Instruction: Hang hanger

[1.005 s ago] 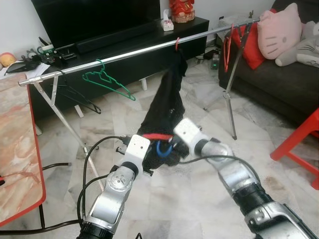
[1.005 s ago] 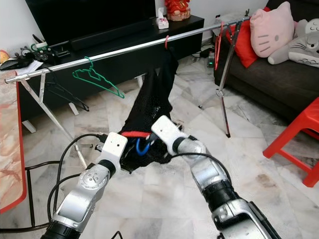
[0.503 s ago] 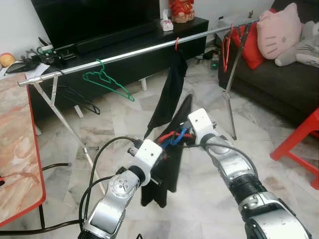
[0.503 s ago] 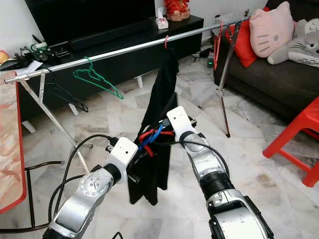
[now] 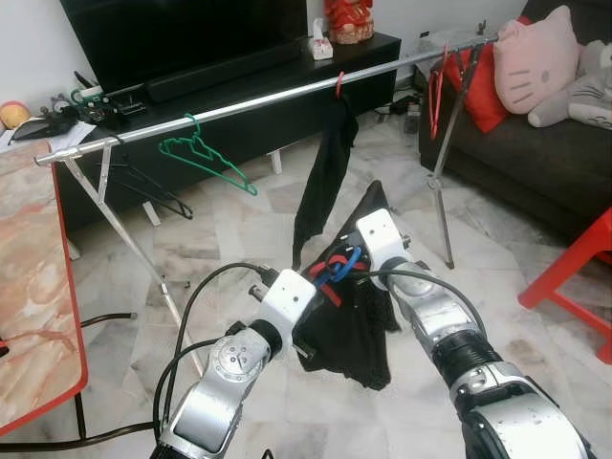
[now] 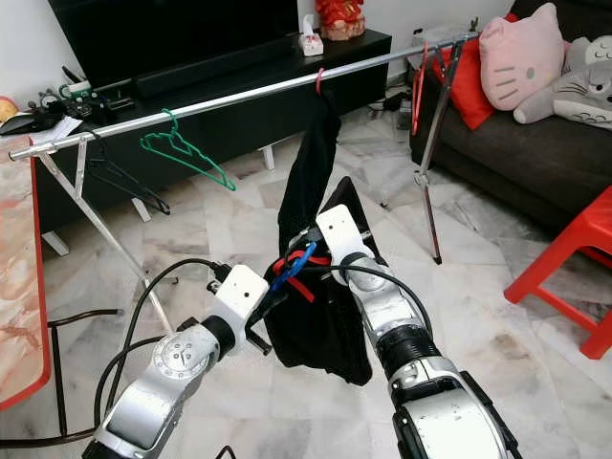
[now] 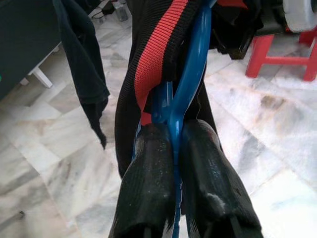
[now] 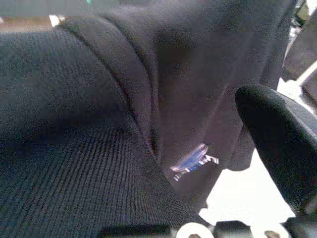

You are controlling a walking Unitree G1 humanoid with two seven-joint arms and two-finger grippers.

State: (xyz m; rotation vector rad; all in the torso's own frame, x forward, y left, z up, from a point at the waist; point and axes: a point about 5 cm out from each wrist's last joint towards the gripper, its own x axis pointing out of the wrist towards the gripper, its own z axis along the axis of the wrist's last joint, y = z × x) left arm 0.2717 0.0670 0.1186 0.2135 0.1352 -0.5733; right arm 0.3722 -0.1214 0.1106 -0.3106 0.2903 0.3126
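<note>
- Blue hanger (image 7: 190,74) carrying a black garment (image 5: 349,325) (red trim) sits between both arms, below the rail (image 5: 239,107).
- Left gripper (image 7: 176,148) clenched on it; right gripper (image 5: 337,260): cannot tell.
- Since a second ago, garment pulled off the neighbouring hung cloth; lift to rail remains.

I can't see most of the blue hanger (image 7: 190,74); black garment (image 5: 349,320) covers it. The right gripper (image 8: 277,144) is cut off, its second finger hidden.

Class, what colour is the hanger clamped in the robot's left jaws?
Blue; the hanger shows best in the left wrist view.
</note>
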